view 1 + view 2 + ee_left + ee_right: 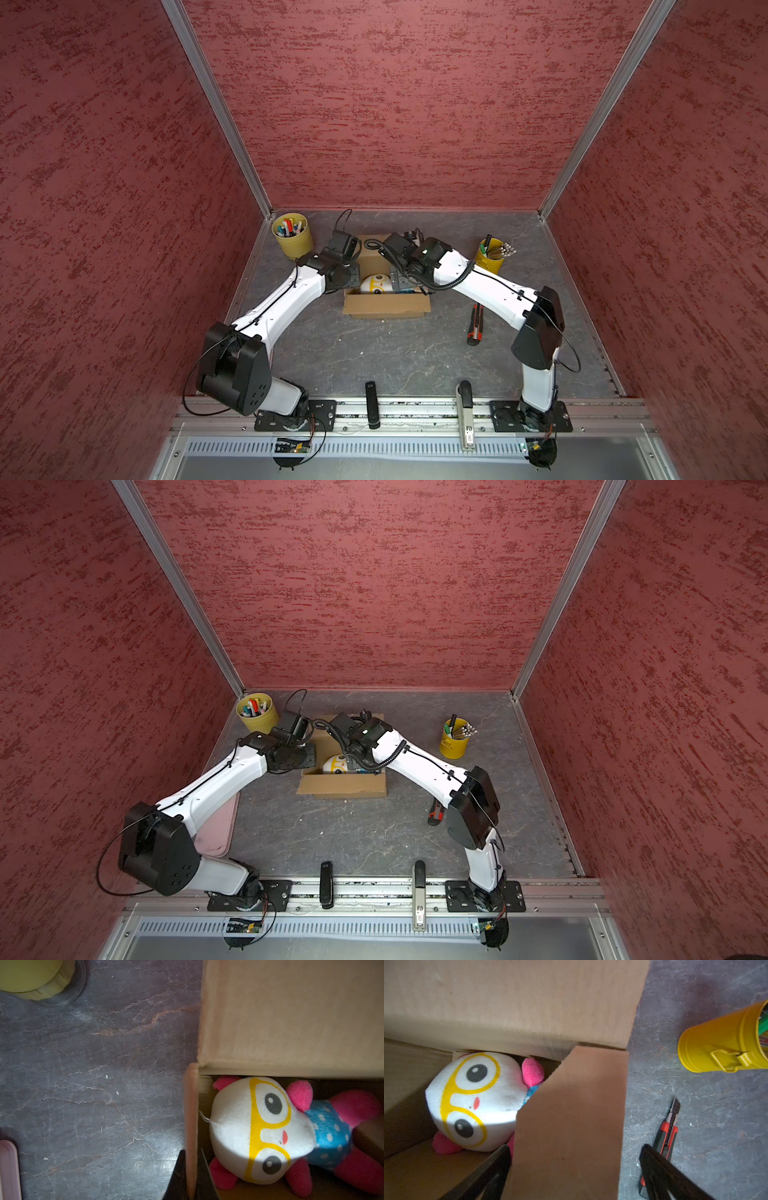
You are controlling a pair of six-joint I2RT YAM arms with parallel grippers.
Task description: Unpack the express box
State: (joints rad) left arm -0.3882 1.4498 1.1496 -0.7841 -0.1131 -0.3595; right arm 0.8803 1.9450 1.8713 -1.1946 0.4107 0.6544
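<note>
1. the utility knife (475,326) lies on the table just right of the express box (386,306), and its blade seems to be out. the outer finger of the right gripper (576,1149) hangs high and to the left of it, so a drop and an outward sweep could knock the knife or drag it along.
2. the box sits mid-table with its top open. the right gripper is spread wide and holds nothing. it straddles the right end flap (571,1115), one finger inside the box and one outside. closing here would likely pinch only cardboard and crease the flap.
3. the left gripper (191,1159) is clamped on the edge of the left end flap (191,1105). nothing else pins the box, so a hard pull could tear the flap or tip and slide the box.
4. the plush toy (259,1130) lies inside, its head clear of the far long flap (508,1001). a straight lift should not snag it there.
5. the left yellow cup (293,239) and the right yellow cup (490,255) stand beyond the box on either side. a backward shove could tip one.
</note>
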